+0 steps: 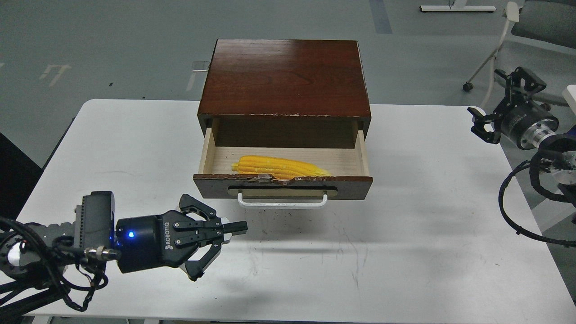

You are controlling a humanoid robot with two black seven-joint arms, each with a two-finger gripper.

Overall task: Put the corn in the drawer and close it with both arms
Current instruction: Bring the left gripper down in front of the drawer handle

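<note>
My view from the head camera: the long yellow-orange plastic corn cob (280,166) lies flat inside the pulled-out pale-wood drawer (282,185) of the dark brown wooden cabinet (284,78) on the white table (405,234). My left gripper (229,229) – fingers pinched together, holding nothing – hovers near the white bar handle (282,202). My right gripper (499,105) is spread wide, well apart from the drawer.

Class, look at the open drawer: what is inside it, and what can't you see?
Inside the drawer lies the corn, alone on pale wood. The drawer's front hides the corn's near edge, and its rear is shadowed.
</note>
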